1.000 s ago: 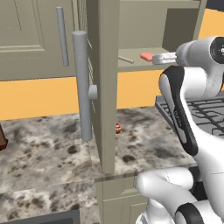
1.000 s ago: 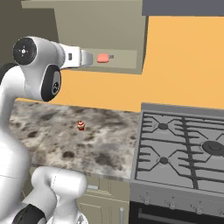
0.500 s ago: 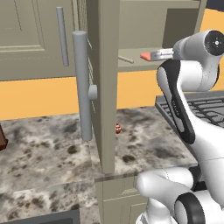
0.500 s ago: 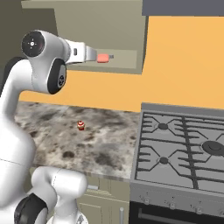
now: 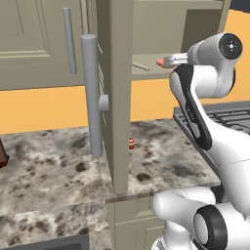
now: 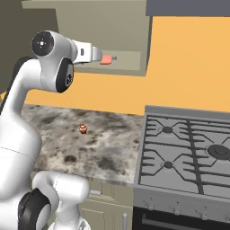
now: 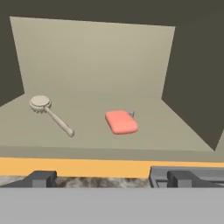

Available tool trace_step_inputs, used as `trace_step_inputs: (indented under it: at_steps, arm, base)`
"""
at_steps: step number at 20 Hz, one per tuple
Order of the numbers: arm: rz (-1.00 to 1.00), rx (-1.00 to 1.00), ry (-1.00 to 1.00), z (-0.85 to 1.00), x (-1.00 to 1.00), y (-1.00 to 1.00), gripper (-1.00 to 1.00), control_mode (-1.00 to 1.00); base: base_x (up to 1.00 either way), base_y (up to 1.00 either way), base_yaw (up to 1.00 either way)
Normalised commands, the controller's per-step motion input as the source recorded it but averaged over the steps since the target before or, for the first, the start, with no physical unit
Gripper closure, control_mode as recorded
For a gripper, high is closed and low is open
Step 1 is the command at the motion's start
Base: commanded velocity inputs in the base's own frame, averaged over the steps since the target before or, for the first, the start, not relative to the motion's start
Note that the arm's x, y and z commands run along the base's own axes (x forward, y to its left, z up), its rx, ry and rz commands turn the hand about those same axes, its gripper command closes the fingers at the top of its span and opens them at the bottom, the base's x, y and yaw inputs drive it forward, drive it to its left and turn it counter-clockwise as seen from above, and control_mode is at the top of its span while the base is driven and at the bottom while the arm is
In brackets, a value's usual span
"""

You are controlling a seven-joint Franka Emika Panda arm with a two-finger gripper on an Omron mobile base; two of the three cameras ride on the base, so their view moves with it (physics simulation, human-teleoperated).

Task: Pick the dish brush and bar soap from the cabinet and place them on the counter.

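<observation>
I have the arm raised to the level of the open cabinet (image 7: pixel 100 65), with the gripper (image 7: pixel 109 178) held just outside its front edge and pointing in. In the hand view the two finger tips sit far apart at the bottom, so the jaws are spread wide and nothing is between them.

On the cabinet floor I see both task items. The bar soap (image 7: pixel 121 121) lies flat near the middle of the floor, a little toward the front edge, closest to the gripper's line. The dish brush (image 7: pixel 51 114) lies to its left, well apart from it, with its round head toward the back and left and its handle angled toward the front edge. Neither touches the other or the cabinet walls.

From the right base view the bar soap (image 6: pixel 106 59) shows just beyond the end of the hand at the cabinet's front lip. From the left base view the soap (image 5: pixel 160 62) peeks out beside the hand, and the brush handle (image 5: pixel 141 67) shows further left past the open door's edge.

Below, on the counter (image 6: pixel 112 148), a tiny red-and-white round object (image 6: pixel 83 129) sits around the middle of its depth, clear of the wall. The stove (image 6: pixel 188 157) adjoins the counter's right edge.
</observation>
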Motion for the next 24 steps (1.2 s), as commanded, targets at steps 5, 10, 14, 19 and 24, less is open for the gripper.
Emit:
trace_step_inputs:
  at_steps: [5, 10, 14, 19, 24]
  arm:
    - [0.0, 0.0, 0.03, -0.1, 0.24, -0.01, -1.0, -1.0]
    - [0.0, 0.0, 0.04, -0.01, 0.26, -0.05, -1.0, -1.0]
    - [0.0, 0.0, 0.02, 0.0, 0.28, -0.05, -1.0, -1.0]
    - [0.0, 0.0, 0.04, -0.03, 0.26, -0.07, -1.0, -1.0]
    - [0.0, 0.0, 0.02, -0.04, 0.24, -0.05, -1.0, -1.0]
  base:
    - [0.0, 0.0, 0.0]
    - [0.0, 0.0, 0.0]
    - [0.0, 0.0, 0.0]
    - [0.0, 0.0, 0.0]
    - [0.0, 0.0, 0.0]
